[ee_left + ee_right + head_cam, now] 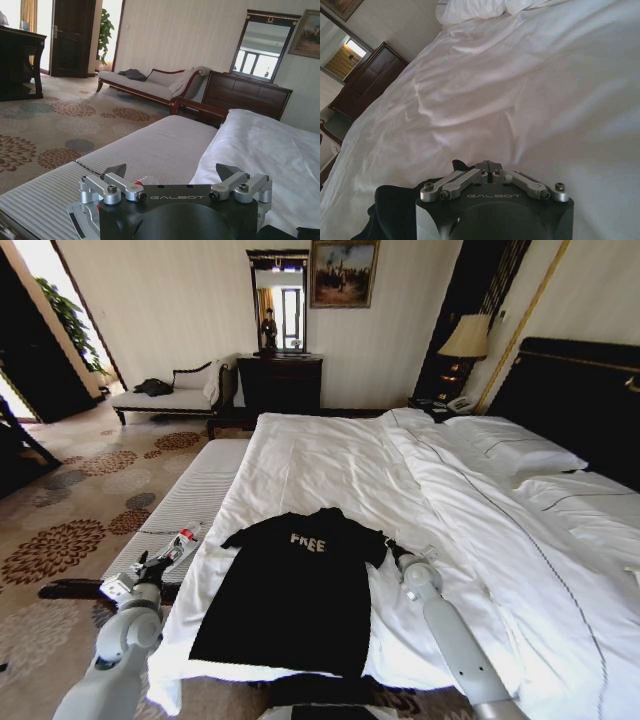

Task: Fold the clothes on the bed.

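Observation:
The clothes, one black T-shirt [295, 590] with white "FREE" lettering, lie flat and spread out near the foot of the bed [330, 455], collar towards the far wall. My right gripper [393, 548] sits at the shirt's right sleeve. In the right wrist view the right gripper [489, 167] is shut, fingertips touching over the white sheet [520, 90], with black cloth [390, 210] beside its body and nothing seen between the tips. My left gripper [148, 565] hovers off the bed's left side above the bench. There the left gripper [172, 172] stands open and empty.
A pale striped bench [190, 500] runs along the bed's left side, with a small red-labelled bottle [180, 543] on it near my left gripper. Pillows [510, 445] and a dark headboard [580, 390] are at right. A chaise [170, 395] and dresser [280, 380] stand against the far wall.

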Controlling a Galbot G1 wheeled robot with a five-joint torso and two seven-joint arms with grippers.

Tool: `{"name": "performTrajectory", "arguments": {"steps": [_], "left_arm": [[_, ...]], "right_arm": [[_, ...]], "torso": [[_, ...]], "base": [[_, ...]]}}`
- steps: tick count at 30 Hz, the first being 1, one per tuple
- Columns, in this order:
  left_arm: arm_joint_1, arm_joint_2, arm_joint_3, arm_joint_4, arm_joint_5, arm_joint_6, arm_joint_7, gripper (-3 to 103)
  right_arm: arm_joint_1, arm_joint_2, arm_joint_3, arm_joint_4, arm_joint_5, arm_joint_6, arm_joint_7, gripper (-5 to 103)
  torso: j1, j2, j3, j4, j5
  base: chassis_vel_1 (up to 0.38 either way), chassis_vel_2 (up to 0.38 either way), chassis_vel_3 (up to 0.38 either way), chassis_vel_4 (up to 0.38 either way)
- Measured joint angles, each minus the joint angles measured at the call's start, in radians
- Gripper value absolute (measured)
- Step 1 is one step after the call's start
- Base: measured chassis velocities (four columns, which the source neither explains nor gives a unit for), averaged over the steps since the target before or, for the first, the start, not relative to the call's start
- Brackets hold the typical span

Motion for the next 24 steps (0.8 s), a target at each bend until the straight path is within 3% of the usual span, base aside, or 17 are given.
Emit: {"name": "performTrajectory", "arguments": {"steps": [1, 18, 19, 22, 23, 24], "left_arm": [[0.002, -0.001, -0.001, -0.001, 0.001, 0.0, 0.0, 100], [0.01, -0.007, -0.005, -0.009, 0.009, -0.003, -0.001, 100], [0.011, -0.008, -0.004, -0.009, 0.009, -0.003, -0.001, 100], [0.011, -0.009, -0.003, -0.009, 0.01, -0.003, -0.001, 100], [0.011, -0.009, -0.003, -0.009, 0.011, -0.003, -0.002, 100], [0.011, -0.009, -0.002, -0.009, 0.011, -0.003, -0.002, 100]], "right_arm": [[-0.001, 0.0, 0.002, 0.001, 0.0, 0.003, -0.002, 1], [-0.031, -0.018, 0.021, 0.043, -0.013, 0.012, -0.006, -2], [-0.035, -0.014, 0.02, 0.043, -0.015, 0.008, -0.003, 8], [-0.04, -0.008, 0.018, 0.043, -0.016, 0.005, -0.001, 8], [-0.043, -0.005, 0.017, 0.045, -0.016, 0.004, -0.002, 19], [-0.046, -0.002, 0.015, 0.047, -0.016, 0.004, -0.002, 19]], "torso": [[0.0, 0.0, 0.0, 0.0, 0.0], [0.0, 0.0, 0.0, 0.0, 0.0], [0.0, 0.0, 0.0, 0.0, 0.0], [0.0, 0.0, 0.0, 0.0, 0.0], [0.0, 0.0, 0.0, 0.0, 0.0], [0.0, 0.0, 0.0, 0.0, 0.0]], "base": [[0.0, 0.0, 0.0, 0.0], [0.0, 0.0, 0.0, 0.0], [0.0, 0.0, 0.0, 0.0], [0.0, 0.0, 0.0, 0.0], [0.0, 0.0, 0.0, 0.0], [0.0, 0.0, 0.0, 0.0]]}}
